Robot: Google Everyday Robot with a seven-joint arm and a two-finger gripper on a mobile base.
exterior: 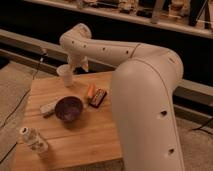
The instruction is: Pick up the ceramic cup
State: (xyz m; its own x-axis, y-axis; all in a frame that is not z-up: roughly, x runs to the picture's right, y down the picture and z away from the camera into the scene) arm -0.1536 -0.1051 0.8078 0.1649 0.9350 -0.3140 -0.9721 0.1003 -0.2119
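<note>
A black cable (31, 82) is seen trailing over the floor at the far left, beside the wooden surface (85, 142). Near the front-left corner of the surface a clear plastic bottle (33, 140) is found standing upright, with its white cap on top. A pale flat object (48, 107) is placed just beside the dark bowl (68, 108), at the bowl's 9 o'clock.

The ceramic cup (65, 75) is located at the bowl's 12 o'clock, upright, by the far-left edge of the surface and apart from the bowl. The end effector (74, 68) is positioned higher than the cup, at the cup's 1 o'clock, below the downturned wrist. Its fingers are apart.

At the bowl's 1 o'clock an orange item (90, 90) is laid, and a dark rectangular packet (98, 97) is set touching it on its right. The right half of the view is filled by the white arm (145, 100), by which the right part of the surface is covered.
</note>
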